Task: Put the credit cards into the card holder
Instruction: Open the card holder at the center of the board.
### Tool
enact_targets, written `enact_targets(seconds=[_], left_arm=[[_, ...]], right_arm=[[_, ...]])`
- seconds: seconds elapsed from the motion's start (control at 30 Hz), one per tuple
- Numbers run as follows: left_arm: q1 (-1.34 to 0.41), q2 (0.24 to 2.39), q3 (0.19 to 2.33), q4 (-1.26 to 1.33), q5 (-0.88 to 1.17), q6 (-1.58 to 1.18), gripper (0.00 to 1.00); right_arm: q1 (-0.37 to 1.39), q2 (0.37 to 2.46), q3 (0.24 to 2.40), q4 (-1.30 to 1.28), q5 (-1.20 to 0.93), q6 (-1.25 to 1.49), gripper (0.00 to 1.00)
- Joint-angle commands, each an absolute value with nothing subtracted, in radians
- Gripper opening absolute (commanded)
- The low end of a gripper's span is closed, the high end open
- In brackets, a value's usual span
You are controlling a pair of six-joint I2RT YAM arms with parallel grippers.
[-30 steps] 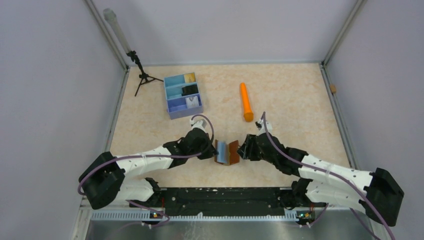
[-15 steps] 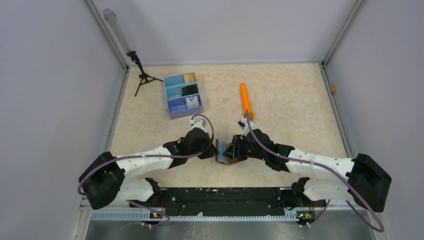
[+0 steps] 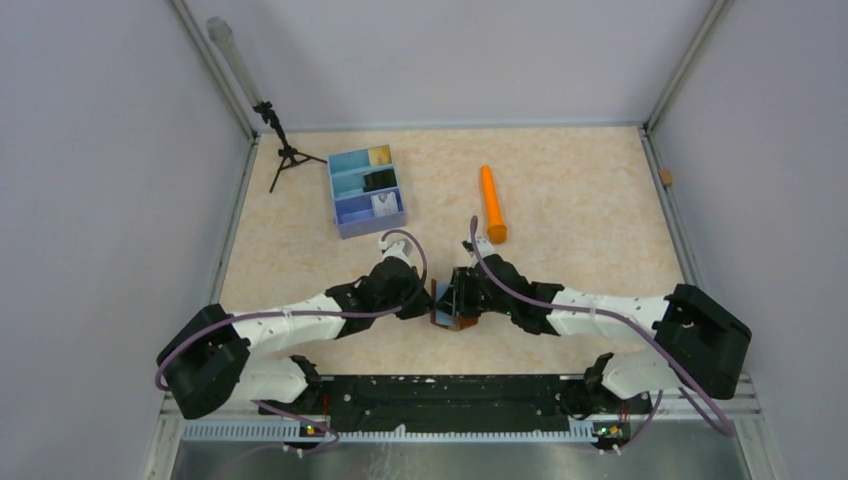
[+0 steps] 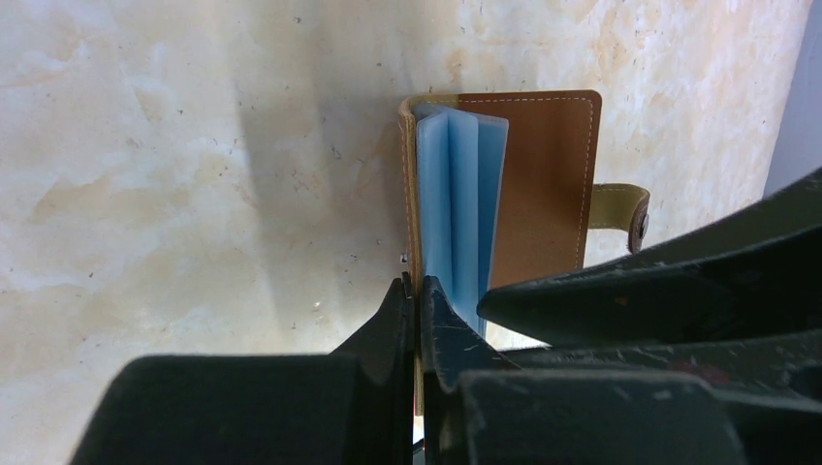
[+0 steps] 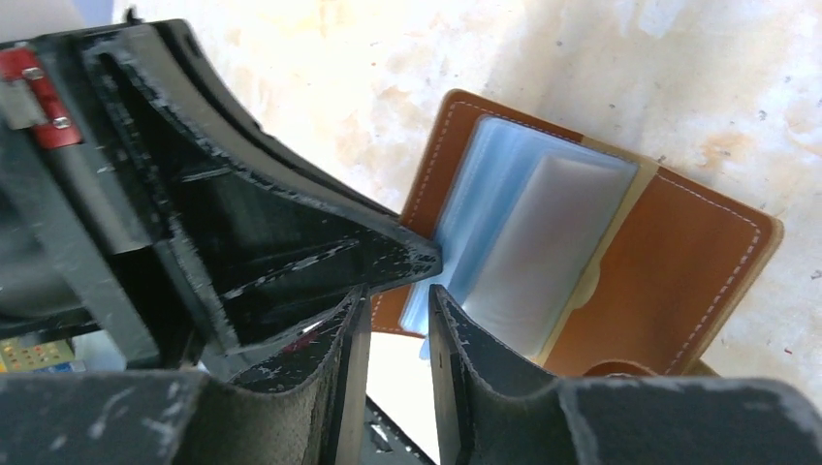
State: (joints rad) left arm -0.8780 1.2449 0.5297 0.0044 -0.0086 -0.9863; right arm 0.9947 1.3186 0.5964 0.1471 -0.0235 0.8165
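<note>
Pinching card holder (image 4: 543, 184) cover edge, left gripper (image 4: 415, 291) fully closed; right gripper (image 5: 399, 300) narrowly parted beside blue sleeves (image 5: 504, 242).

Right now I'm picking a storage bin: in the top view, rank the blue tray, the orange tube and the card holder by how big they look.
1. blue tray
2. orange tube
3. card holder, which is partly hidden, so its place against the tube is unsure.
</note>
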Motion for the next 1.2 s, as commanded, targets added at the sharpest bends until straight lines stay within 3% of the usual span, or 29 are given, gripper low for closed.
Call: enact_targets(seconds=[0.0, 0.3, 0.6, 0.93, 1.17], left_arm=[[-0.88, 1.217, 0.513, 0.051, -0.005, -0.989, 0.0], [-0.88, 1.211, 0.508, 0.046, -0.021, -0.992, 0.0], [-0.879, 1.196, 0.506, 0.042, -0.027, -0.987, 0.0], [-0.881, 1.205, 0.572, -0.048, -0.033, -0.954, 0.0], [-0.881, 1.243, 0.608, -0.07, -0.02, -0.941, 0.0]], right_arm=[[1.008, 1.345, 0.648, 0.137, 0.046, 0.837, 0.27], [1.008, 1.343, 0.641, -0.102, 0.259, 0.85, 0.26], [1.007, 1.337, 0.582, -0.165, 0.337, 0.867, 0.26], [1.007, 1.147, 0.65, -0.148, 0.226, 0.82, 0.39], [1.008, 1.179, 0.689, -0.022, 0.113, 0.832, 0.39]])
